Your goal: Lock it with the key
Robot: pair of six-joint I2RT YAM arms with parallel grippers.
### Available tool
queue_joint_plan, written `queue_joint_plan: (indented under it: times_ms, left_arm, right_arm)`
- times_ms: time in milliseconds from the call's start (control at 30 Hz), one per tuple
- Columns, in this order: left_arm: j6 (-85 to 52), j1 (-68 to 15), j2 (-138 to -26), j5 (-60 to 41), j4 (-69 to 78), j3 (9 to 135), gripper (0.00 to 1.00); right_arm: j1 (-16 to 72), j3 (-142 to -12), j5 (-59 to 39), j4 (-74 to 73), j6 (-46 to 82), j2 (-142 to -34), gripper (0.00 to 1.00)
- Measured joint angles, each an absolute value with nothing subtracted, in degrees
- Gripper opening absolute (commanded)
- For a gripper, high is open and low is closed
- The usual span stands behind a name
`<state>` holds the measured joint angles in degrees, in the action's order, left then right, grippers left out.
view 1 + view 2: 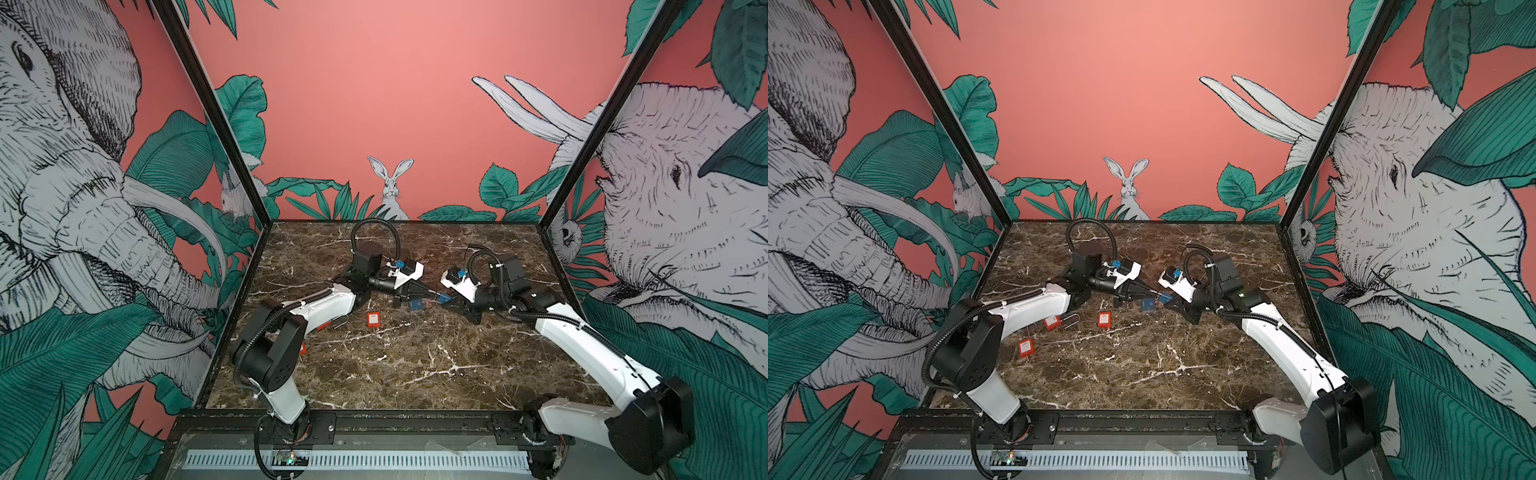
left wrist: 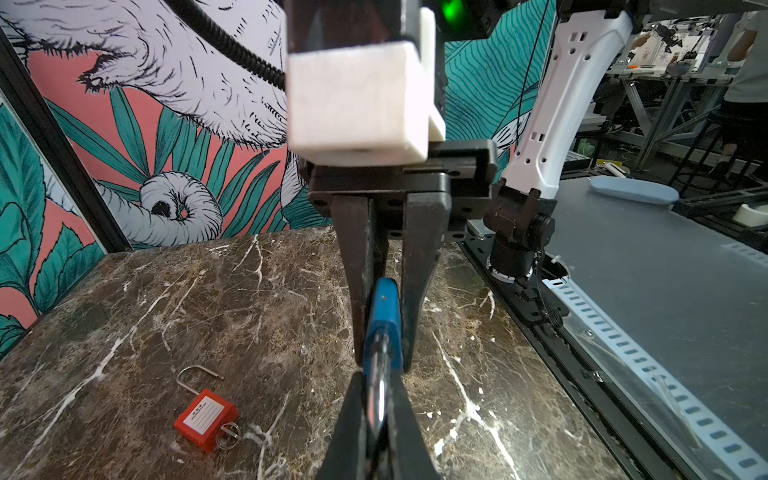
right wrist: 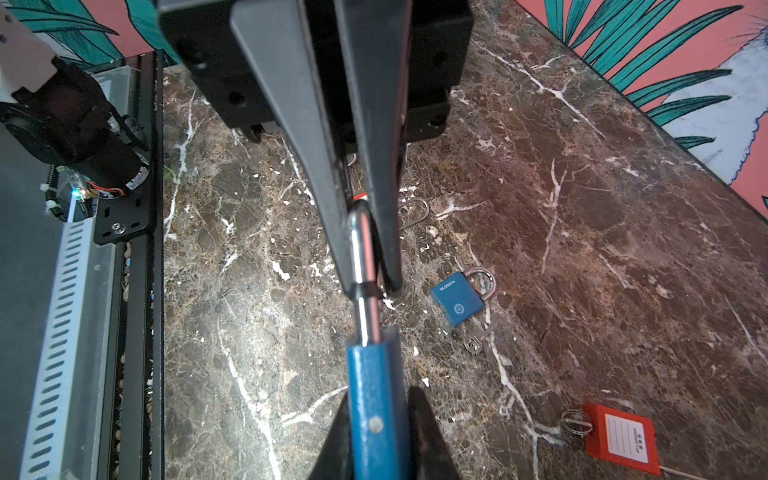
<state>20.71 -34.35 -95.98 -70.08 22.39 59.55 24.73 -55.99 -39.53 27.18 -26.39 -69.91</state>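
The marbled desk (image 1: pixel 395 365) carries several padlocks, and the two grippers meet nose to nose above its middle. The left gripper (image 3: pixel 371 286) is pressed together on the steel shackle (image 3: pixel 360 249) of a blue padlock (image 3: pixel 376 415), which hangs in the air clear of the desk. The right gripper (image 2: pixel 384 361) pinches that padlock's body from the opposite end, its fingers narrow against both faces. In both top views this grip is small and crowded; the wrist views show it plainly. A top view shows three red padlocks (image 1: pixel 1104 320) near the left arm (image 1: pixel 1034 305). A second blue padlock (image 3: pixel 457 299) lies on the desk just beside the grippers. Only the right wrist view shows the keys (image 3: pixel 473 343) at its base.
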Motion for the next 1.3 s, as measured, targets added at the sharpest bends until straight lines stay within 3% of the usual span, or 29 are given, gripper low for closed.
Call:
queue_joint_plan:
  times_ms: [233, 767, 1033, 1300]
  left_arm:
    - [22.81, -34.50, -95.98, -70.02, 20.12, 60.29, 0.00]
    - [25.67, -34.72, -96.01, -68.10, 18.22, 60.73, 0.00]
    - [29.54, -34.89, -95.74, -66.94, 12.45, 62.98, 0.30]
    - [36.40, -34.26, -93.97, -65.56, 1.48, 66.00, 0.38]
  right_arm:
    - [24.49, -55.44, -40.86, 26.68, -25.50, -70.04, 0.00]
    - [23.81, -55.40, -42.89, 25.96, -24.21, -71.68, 0.00]
    - [23.83, -54.19, -43.09, 23.55, -23.86, -71.44, 0.00]
    - [23.83, -53.71, -43.07, 22.39, -23.81, -70.91, 0.00]
